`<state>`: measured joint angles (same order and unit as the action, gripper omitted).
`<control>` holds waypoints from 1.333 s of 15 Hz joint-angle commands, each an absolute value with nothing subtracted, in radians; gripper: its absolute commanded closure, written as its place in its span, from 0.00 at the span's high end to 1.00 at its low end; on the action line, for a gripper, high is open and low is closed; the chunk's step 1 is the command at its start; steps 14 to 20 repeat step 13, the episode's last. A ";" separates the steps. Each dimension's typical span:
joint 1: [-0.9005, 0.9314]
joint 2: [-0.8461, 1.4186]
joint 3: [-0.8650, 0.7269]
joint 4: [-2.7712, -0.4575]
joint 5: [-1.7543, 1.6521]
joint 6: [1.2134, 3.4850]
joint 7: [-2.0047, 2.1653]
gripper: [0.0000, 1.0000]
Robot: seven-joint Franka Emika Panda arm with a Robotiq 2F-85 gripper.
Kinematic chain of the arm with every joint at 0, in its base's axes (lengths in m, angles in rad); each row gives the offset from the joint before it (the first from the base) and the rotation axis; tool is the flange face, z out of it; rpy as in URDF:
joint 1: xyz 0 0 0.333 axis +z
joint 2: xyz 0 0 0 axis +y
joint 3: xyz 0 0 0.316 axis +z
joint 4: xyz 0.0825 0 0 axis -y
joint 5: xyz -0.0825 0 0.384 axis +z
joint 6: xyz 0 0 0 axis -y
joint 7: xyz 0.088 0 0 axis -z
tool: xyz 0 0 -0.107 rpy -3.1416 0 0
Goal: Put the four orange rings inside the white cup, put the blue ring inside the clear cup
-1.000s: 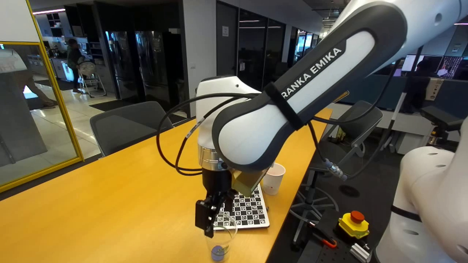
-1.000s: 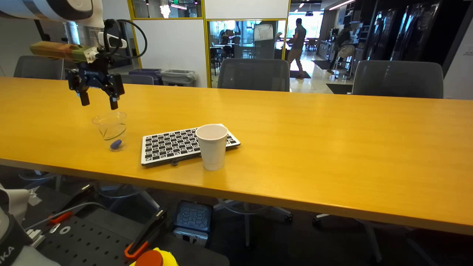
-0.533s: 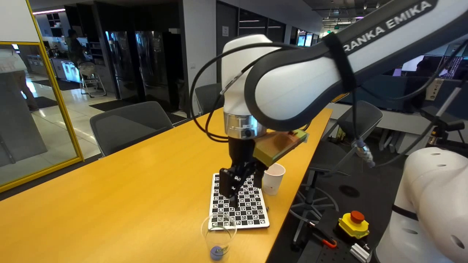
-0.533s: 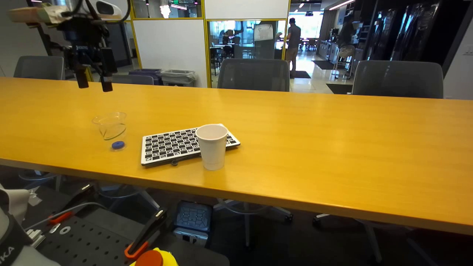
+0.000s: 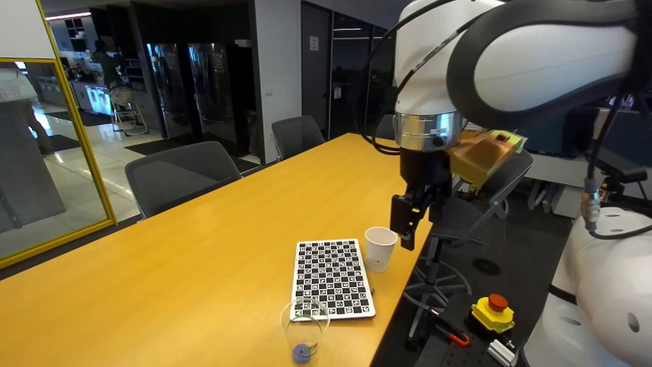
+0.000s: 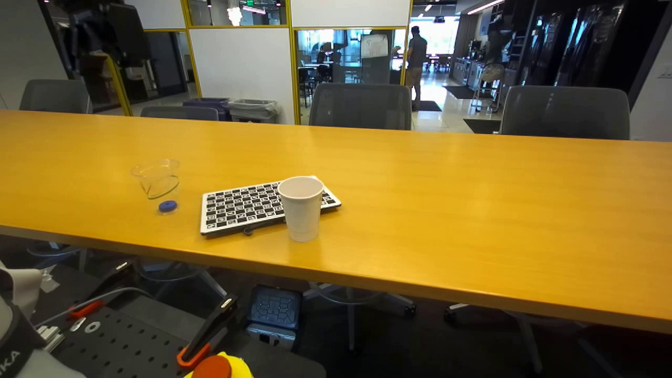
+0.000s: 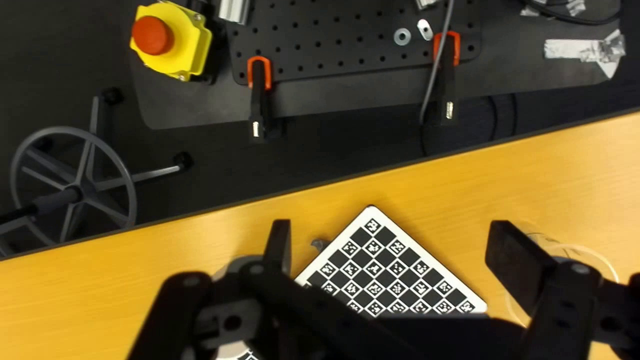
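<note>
The blue ring lies flat at the bottom of the clear cup, which stands upright on the table; both also show in an exterior view. The white cup is upright at the opposite end of the board, and its bottom inside is out of sight. No orange rings are visible; they are hidden or out of view. My gripper hangs high above the table with fingers wide apart and nothing between them. In the wrist view, its parts cover much of the white cup and some of the clear cup.
A black-and-white checkered board lies on the wooden table between the cups. A small dark object sticks out beside it. Past the table's near edge stand a yellow box with a red button and clamps. Chairs line the far side.
My gripper has risen from just above the clear cup and drawn back toward the robot's base, staying open. The blue ring, tilted a second ago, has settled flat.
</note>
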<state>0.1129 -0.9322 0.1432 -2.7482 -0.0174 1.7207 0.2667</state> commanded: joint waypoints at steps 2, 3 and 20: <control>0.108 -1.120 0.063 -2.754 -0.052 1.656 0.085 1.00; 0.109 -1.141 0.046 -2.753 -0.048 1.657 0.052 1.00; 0.083 -1.159 -0.009 -2.754 -0.022 1.669 -0.006 1.00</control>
